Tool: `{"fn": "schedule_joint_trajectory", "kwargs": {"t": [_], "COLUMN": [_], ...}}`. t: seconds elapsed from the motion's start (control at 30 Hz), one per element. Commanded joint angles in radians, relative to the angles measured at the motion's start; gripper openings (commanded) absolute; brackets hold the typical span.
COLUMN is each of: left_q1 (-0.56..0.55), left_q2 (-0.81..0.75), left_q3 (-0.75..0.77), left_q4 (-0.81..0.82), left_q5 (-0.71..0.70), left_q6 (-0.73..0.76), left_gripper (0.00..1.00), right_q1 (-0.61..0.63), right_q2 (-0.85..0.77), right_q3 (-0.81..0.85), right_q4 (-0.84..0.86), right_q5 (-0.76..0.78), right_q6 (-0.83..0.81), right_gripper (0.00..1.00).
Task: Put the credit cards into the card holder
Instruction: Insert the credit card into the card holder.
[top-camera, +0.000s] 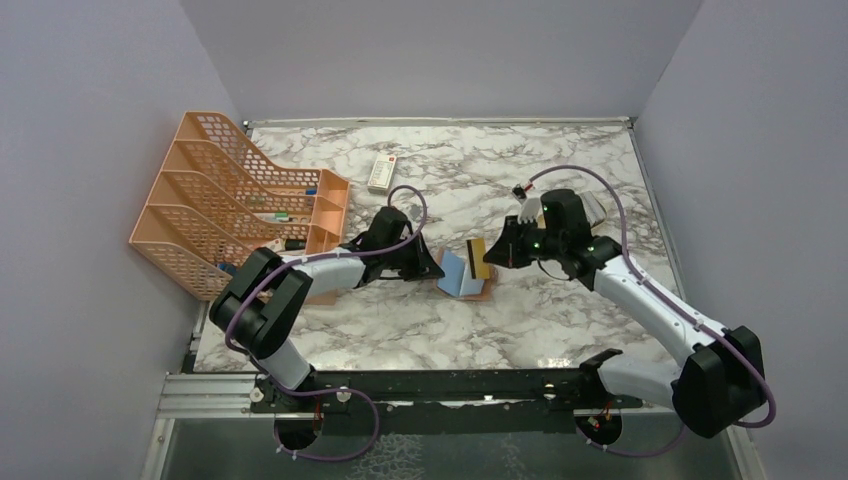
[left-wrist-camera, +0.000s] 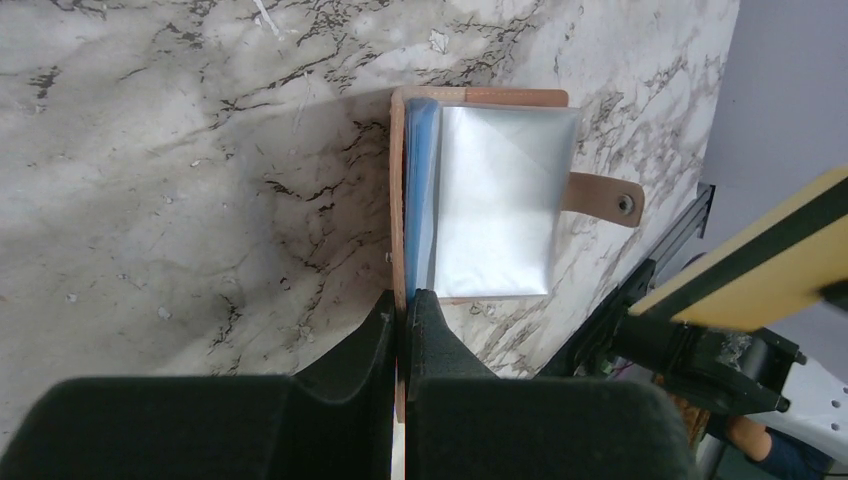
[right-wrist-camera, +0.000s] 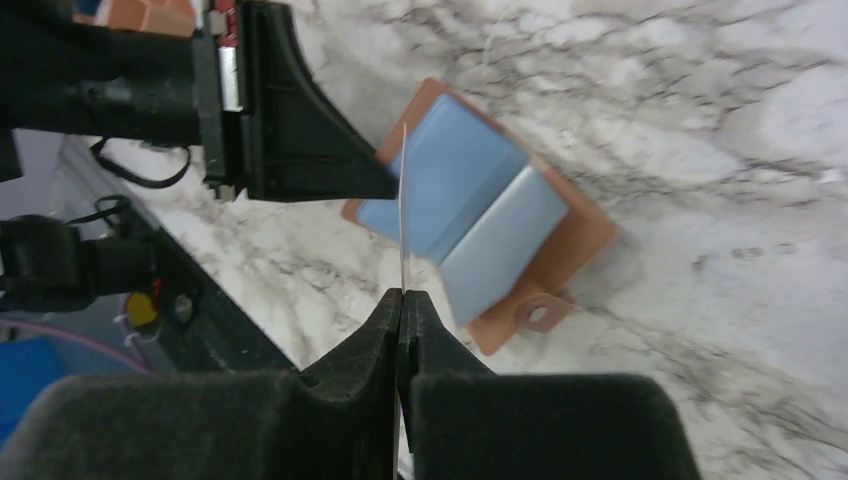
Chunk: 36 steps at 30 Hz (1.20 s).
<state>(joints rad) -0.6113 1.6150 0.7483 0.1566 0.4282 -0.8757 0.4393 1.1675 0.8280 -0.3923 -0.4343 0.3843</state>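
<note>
**A:** Where is the holder?

**B:** On the worktop (top-camera: 560, 170), between the two arms. It lies open with its pale blue leaves (right-wrist-camera: 460, 170) facing up.

**A:** Why is the left arm (top-camera: 320, 270) on it?

**B:** To pin it, I'd judge. The left gripper (left-wrist-camera: 402, 300) is closed on the brown edge of the holder (left-wrist-camera: 480, 98), so a card pushed in won't slide it away. The arm reaches in low from the left, wrist close to the worktop.

**A:** And the right arm (top-camera: 640, 290)?

**B:** It comes in from the right with the wrist tipped towards the holder. The right gripper (right-wrist-camera: 402, 298) is clamped on a gold card (top-camera: 478, 258), held tilted over the leaves, probably to line it up with a slot.

**A:** Is the card in?

**B:** Not yet. I can't tell whether its tip touches a leaf.
</note>
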Motion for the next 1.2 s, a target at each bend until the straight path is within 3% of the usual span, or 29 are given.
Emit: {"fn": "schedule_joint_trajectory", "kwargs": {"t": [0.0, 0.2, 0.4, 0.7, 1.17], "left_q1": [-0.011, -0.035, -0.037, -0.036, -0.036], "left_q2": [0.013, -0.029, -0.066, -0.112, -0.150], "left_q3": [-0.029, -0.079, -0.122, -0.168, -0.168], "left_q4": [0.101, 0.116, 0.109, 0.060, -0.005], "left_q5": [-0.013, -0.048, -0.060, -0.086, -0.111], "left_q6": [-0.067, -0.083, -0.059, -0.009, 0.044], "left_gripper": [0.00, 0.01, 0.20, 0.29, 0.17], "right_q1": [0.024, 0.029, 0.027, 0.027, 0.010], "right_q2": [-0.015, 0.037, 0.142, 0.154, 0.200], "right_q3": [-0.102, -0.185, -0.227, -0.248, -0.242], "right_q4": [0.214, 0.264, 0.286, 0.296, 0.303], "right_q5": [-0.130, -0.081, 0.012, -0.002, -0.038], "right_q6": [0.187, 0.285, 0.195, 0.204, 0.213], "right_gripper": [0.01, 0.01, 0.01, 0.01, 0.01]}}
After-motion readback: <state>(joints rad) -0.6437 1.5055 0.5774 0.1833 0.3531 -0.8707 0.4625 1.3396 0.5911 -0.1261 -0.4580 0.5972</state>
